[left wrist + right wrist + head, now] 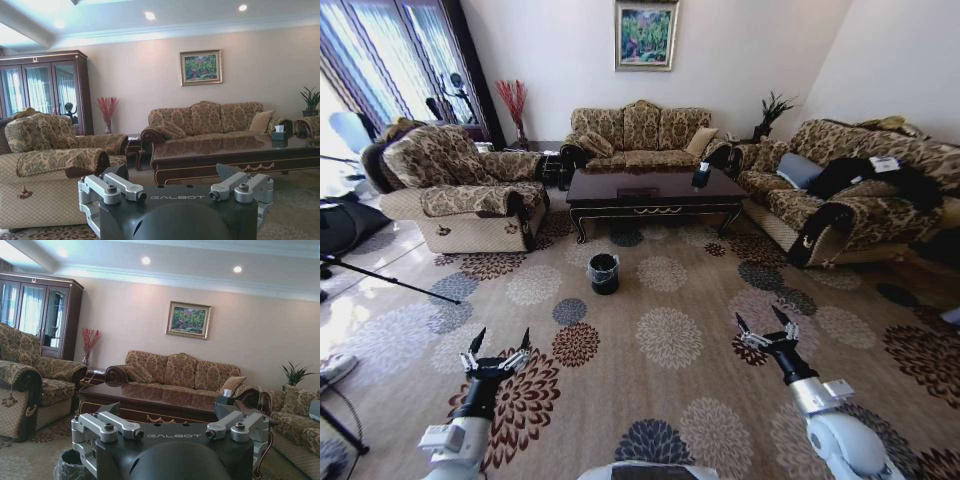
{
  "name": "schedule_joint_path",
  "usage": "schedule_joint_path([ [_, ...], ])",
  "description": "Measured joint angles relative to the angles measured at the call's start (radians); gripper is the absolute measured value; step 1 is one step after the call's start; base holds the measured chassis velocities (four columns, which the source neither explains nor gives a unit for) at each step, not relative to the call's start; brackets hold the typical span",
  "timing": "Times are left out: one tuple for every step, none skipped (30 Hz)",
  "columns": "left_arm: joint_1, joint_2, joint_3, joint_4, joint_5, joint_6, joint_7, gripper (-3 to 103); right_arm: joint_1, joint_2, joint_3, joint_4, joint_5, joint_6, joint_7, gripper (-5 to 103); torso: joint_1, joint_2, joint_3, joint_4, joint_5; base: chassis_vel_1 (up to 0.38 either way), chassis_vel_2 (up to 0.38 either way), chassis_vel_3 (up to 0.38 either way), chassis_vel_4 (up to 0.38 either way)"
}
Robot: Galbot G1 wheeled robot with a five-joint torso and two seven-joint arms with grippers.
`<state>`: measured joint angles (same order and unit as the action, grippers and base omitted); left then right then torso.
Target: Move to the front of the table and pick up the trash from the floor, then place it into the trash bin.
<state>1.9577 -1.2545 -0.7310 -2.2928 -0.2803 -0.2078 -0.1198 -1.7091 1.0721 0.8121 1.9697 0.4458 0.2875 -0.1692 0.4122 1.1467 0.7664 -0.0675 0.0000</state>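
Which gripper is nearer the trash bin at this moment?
Left, narrowly. The trash bin stands on the carpet before the table. The left gripper hangs short of it and left, jaws open; the right gripper is farther off to its right, jaws open.

High head view down across carpet; both low wrist views level, sharing the table (235,157).

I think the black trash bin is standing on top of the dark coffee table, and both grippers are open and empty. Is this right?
Not quite. The head view shows the trash bin on the carpet in front of the table, not on it. The left gripper and right gripper are indeed open and empty.
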Motion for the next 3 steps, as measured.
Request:
schedule_joint_path([
  [0.0, 0.0, 0.0, 0.0, 0.0, 0.0, 0.0, 100, 0.0, 0.0, 0.0, 0.0, 0.0, 0.0, 0.0, 100, 0.0, 0.0, 0.0, 0.0, 0.0, 0.0, 0.0, 0.0, 0.0],
  [0.0, 0.0, 0.0, 0.0, 0.0, 0.0, 0.0, 100, 0.0, 0.0, 0.0, 0.0, 0.0, 0.0, 0.0, 100, 0.0, 0.0, 0.0, 0.0, 0.0, 0.0, 0.0, 0.0, 0.0],
  [0.0, 0.0, 0.0, 0.0, 0.0, 0.0, 0.0, 100, 0.0, 0.0, 0.0, 0.0, 0.0, 0.0, 0.0, 100, 0.0, -0.001, 0.0, 0.0, 0.0, 0.0, 0.0, 0.0, 0.0],
])
